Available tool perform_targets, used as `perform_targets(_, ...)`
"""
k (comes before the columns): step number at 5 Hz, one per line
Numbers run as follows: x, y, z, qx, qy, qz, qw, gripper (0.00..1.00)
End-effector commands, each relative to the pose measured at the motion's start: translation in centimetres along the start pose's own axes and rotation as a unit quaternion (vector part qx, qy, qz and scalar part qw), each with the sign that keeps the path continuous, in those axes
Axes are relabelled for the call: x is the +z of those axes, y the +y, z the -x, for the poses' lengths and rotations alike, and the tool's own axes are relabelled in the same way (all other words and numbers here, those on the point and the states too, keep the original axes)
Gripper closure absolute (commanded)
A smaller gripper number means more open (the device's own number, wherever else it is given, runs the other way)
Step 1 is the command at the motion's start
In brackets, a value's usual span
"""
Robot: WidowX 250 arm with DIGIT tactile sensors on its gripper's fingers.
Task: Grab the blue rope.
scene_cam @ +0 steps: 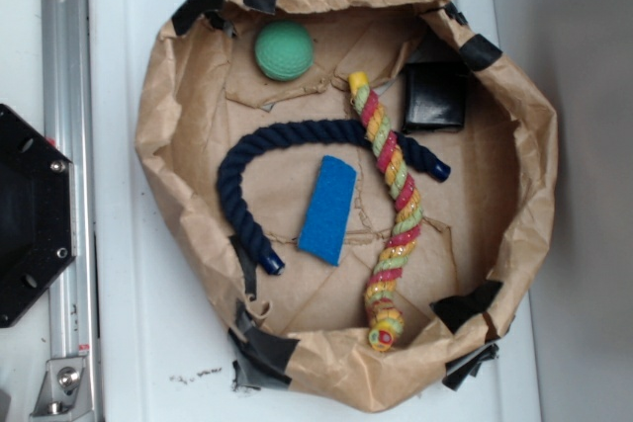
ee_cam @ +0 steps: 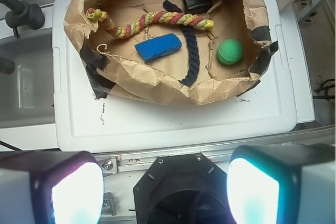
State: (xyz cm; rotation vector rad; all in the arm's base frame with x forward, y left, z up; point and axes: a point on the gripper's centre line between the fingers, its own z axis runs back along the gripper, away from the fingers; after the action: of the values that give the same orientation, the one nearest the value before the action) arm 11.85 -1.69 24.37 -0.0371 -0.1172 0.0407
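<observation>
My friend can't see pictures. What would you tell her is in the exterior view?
A crumpled brown paper nest on a white lid holds a dark blue rope curved like an arch, with a red, yellow and green rope lying across one end. A flat blue sponge sits under the arch; a green ball and black block lie nearby.

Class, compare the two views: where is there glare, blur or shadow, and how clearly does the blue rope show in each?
Exterior view: soft, slightly blurred, even light; the blue rope shows as a full curve. Wrist view: end effector pads glare white and out of focus; the paper wall hides part of the rope.
</observation>
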Motion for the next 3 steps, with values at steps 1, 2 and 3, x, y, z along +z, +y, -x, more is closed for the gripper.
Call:
perform_targets(1, 0.0, 0.0, 0.0, 0.000, 0.000, 0.000, 1.000, 0.00)
perform_targets(2, -3.4, 2.1, -4.6, 0.093, 0.053, -0.016, 0.994, 0.00)
perform_targets(3, -7.1, 2.6, -7.3, 0.218, 0.086, -0.011, 0.972, 0.00)
